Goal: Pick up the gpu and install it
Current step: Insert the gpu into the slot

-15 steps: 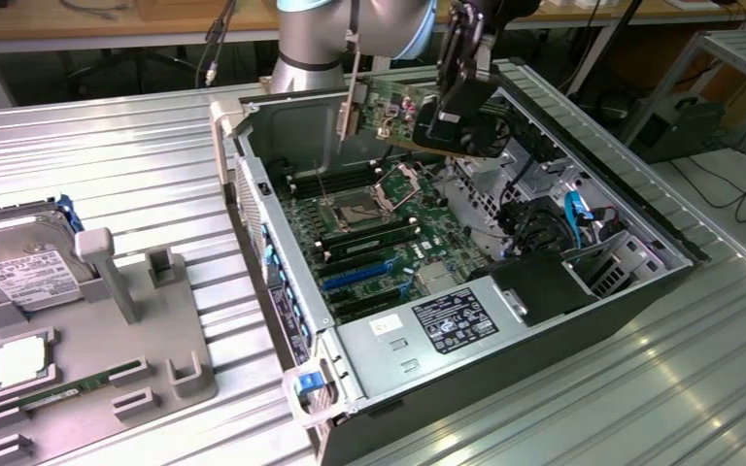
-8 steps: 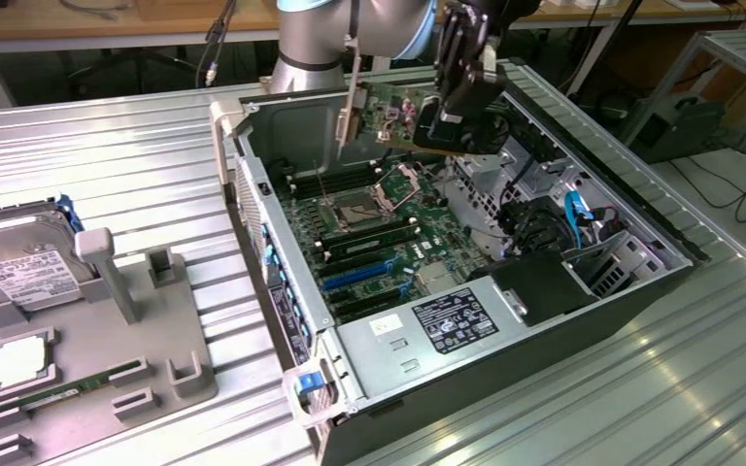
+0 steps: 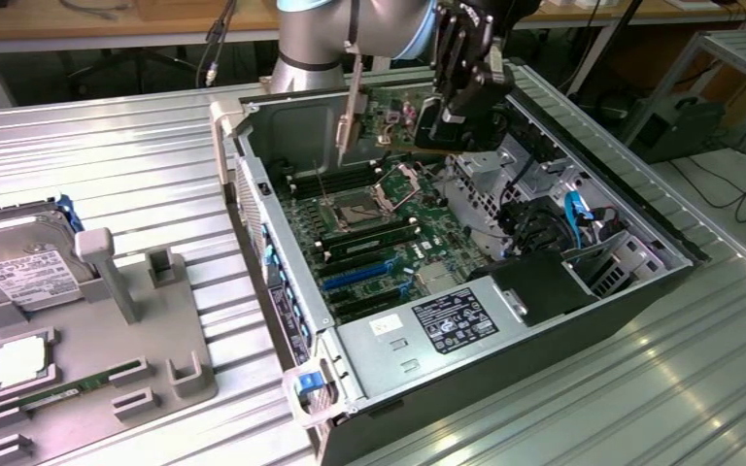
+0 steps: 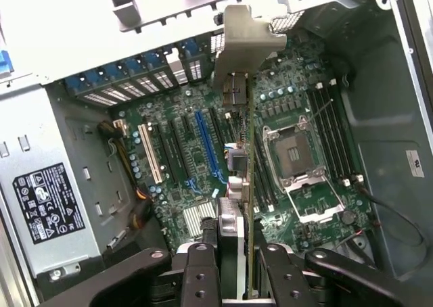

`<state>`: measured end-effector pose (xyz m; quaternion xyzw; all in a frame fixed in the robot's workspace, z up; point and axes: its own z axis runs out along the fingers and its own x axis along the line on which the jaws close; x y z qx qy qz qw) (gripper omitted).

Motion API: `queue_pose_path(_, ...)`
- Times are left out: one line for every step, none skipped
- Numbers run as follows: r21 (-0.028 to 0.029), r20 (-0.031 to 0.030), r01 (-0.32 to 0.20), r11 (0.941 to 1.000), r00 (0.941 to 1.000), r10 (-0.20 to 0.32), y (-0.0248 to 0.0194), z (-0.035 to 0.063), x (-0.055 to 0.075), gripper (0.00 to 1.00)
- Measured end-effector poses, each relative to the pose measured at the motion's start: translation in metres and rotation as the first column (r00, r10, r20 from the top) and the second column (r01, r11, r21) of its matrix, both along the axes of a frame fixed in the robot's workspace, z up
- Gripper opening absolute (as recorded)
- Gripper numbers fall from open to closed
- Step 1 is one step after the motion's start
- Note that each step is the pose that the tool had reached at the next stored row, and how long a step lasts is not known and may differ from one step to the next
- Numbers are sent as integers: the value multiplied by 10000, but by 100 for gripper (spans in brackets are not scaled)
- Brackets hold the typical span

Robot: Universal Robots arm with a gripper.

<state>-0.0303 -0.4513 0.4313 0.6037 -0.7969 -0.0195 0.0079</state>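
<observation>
The gpu (image 3: 380, 121) hangs on edge above the motherboard (image 3: 373, 233) of the open computer case (image 3: 632, 282), near the case's far end. Its silver bracket strip (image 3: 345, 121) points toward the exterior view's left. My gripper (image 3: 457, 107) is shut on the card's other end. In the wrist view the gpu (image 4: 247, 178) runs edge-on between my fingers (image 4: 199, 273), and my gripper (image 4: 240, 280) clamps it. The bracket (image 4: 245, 40) is at the far end. The card is above the slots and touches none of them.
A blue expansion slot (image 4: 206, 151) and a white one (image 4: 145, 151) lie beside the card. The CPU socket (image 4: 294, 158) is open. The power supply (image 3: 457, 320) fills the case's near end. On the exterior view's left a grey holder (image 3: 152, 340) carries a hard drive (image 3: 23, 272) and a memory stick (image 3: 69, 393).
</observation>
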Motion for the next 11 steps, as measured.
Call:
queue_pose_path(0,0,-127,9999,9999,127,0,0,0,28)
queue_pose_path(-1,-1,-294,9996,9996,294,0,1,0,28)
queue_pose_path(0,0,-426,9991,9991,426,0,0,0,28)
queue_pose_path(1,0,-551,9985,9985,551,0,0,0,28)
queue_pose_path(2,0,-681,9977,9977,681,0,0,0,28)
queue_pose_path(4,0,-872,9962,9962,872,0,0,0,28)
queue_pose_path(7,0,-999,9950,9950,999,0,1,0,28)
queue_pose_path(10,1,-1149,9934,9934,1149,0,0,0,28)
queue_pose_path(12,1,-1303,9915,9915,1303,0,0,0,28)
queue_pose_path(14,1,-1447,9895,9895,1447,0,1,0,28)
queue_pose_path(15,1,-1593,9872,9872,1593,0,0,0,28)
